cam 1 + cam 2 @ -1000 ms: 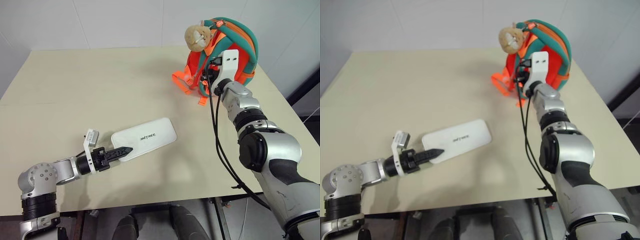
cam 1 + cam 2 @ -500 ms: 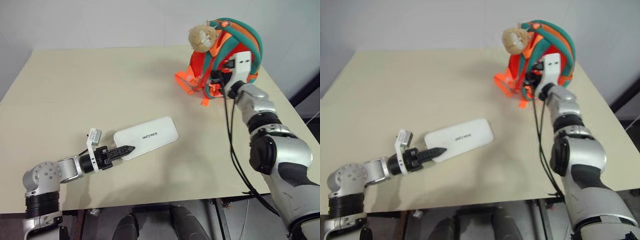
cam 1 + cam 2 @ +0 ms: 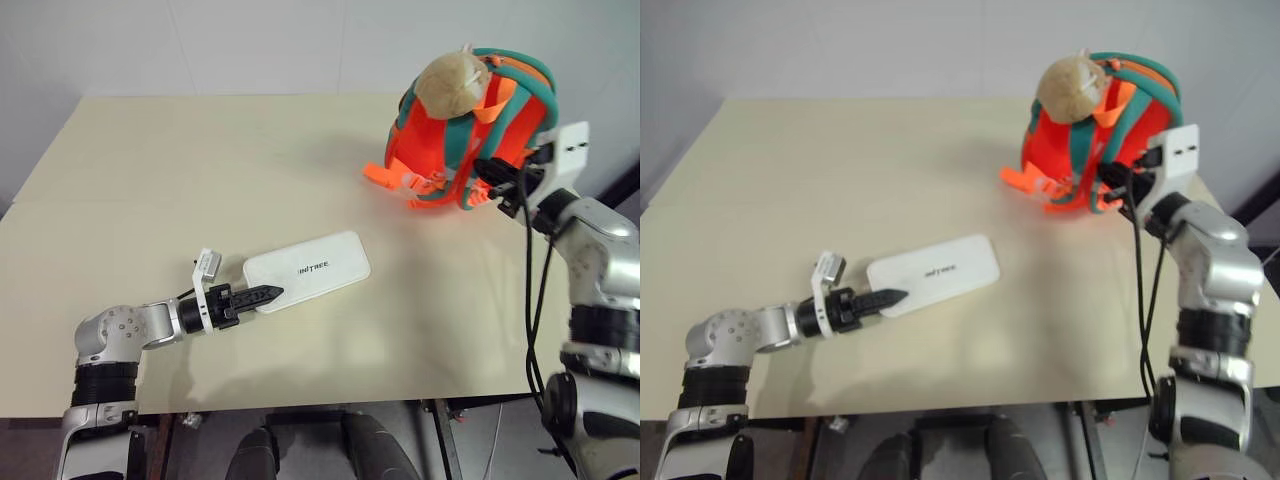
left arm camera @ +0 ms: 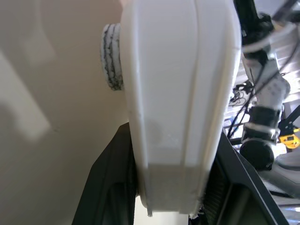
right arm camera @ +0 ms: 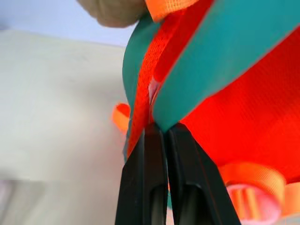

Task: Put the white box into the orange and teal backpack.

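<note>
Box [image 3: 308, 271] flat on the surface [image 3: 200, 180], near-left of centre, lettering up, long axis running toward the far right. Backpack [image 3: 470, 130] upright at the far right edge, well apart from the box, plush toy [image 3: 453, 85] hanging at its top, orange buckle straps [image 3: 395, 178] trailing on the surface to its left.

Left gripper [image 3: 262, 294] at the box's near-left end, jaws part spread and clamped on that end; the wrist view shows black fingers [image 4: 110, 187] on both sides of the white case.

Right gripper [image 5: 158, 136] at the backpack's right side, jaws pressed together, pinching a teal strap [image 5: 220, 51] against orange webbing.

Step in hand, by my read: bag being positioned or held up, box gripped but not lifted. To do it well: keep the strap pinch firm so the bag stays upright, get the opening facing the box, lift the box level by its end, and feed it in lengthwise. No open zipper visible here, so the way in is unclear.
</note>
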You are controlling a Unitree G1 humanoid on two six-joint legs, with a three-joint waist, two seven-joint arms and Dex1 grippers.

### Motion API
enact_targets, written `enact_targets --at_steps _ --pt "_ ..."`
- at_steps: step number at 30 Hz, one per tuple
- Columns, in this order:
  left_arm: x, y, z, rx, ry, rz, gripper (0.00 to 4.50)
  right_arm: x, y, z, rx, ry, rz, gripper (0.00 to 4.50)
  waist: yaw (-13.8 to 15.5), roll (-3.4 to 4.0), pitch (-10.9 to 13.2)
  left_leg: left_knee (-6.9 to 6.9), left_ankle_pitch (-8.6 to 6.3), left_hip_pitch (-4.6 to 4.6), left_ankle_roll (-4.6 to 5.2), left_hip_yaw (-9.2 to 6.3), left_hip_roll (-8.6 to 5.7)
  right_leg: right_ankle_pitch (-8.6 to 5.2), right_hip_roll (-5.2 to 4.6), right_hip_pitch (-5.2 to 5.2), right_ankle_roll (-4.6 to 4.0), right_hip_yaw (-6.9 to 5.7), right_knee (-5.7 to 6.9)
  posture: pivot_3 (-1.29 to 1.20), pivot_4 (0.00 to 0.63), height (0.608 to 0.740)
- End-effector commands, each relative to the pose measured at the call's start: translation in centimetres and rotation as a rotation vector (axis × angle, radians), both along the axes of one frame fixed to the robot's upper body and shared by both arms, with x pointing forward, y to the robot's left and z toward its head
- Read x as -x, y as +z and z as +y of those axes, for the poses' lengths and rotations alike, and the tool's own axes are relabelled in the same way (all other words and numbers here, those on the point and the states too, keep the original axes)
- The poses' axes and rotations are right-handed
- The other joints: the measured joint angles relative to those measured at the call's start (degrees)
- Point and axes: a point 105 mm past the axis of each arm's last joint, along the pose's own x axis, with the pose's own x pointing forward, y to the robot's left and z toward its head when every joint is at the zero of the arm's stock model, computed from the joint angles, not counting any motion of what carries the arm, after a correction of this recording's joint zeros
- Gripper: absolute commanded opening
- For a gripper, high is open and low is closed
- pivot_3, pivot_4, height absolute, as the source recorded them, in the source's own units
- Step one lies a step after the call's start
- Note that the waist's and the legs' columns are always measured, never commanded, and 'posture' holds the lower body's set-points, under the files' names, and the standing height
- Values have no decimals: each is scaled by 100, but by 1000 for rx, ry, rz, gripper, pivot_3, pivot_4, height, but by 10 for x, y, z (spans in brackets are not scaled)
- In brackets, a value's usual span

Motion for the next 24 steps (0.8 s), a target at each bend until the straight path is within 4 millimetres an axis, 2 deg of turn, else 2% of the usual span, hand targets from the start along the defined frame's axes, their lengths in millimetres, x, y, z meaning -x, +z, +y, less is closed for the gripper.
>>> enact_targets --at_steps 1,6,11,14,17,20,24 --pt "-1 2 3 -12 -2 -13 1383 25 27 0 -14 -13 -76 29 6 0 0 1 0 1 0 2 0 0 0 0 0 2 0 0 150 740" --pt "-1 1 3 -16 -4 -13 1383 38 21 8 -30 14 -35 29 48 0 0 -3 0 0 1 7 0 -2 0 -4 -3 5 -5 0 150 740" --pt "-1 1 7 -21 8 -17 1383 40 33 16 -25 39 -45 29 89 0 0 -8 0 -4 1 14 1 -3 0 -15 -5 9 -6 0 150 740" --pt "-1 1 11 -24 22 -16 1383 48 41 30 -12 114 -59 29 101 0 0 -14 0 -9 1 17 2 -4 0 -26 -8 11 -4 0 150 740" --pt "-1 0 12 -21 34 -17 1383 48 37 35 -9 136 -47 29 104 0 0 -27 0 -9 1 17 3 -7 0 -30 -13 11 -6 0 150 740" --pt "-1 -1 9 -16 36 -20 1383 41 17 36 -34 137 24 665 111 -1 0 -33 0 -9 1 19 4 -8 0 -33 -15 11 -8 0 150 740" --pt "0 0 8 -14 36 -24 1383 37 0 38 -30 159 77 2013 109 -1 0 -32 0 -9 1 21 3 -8 -1 -33 -15 12 -7 0 150 740"
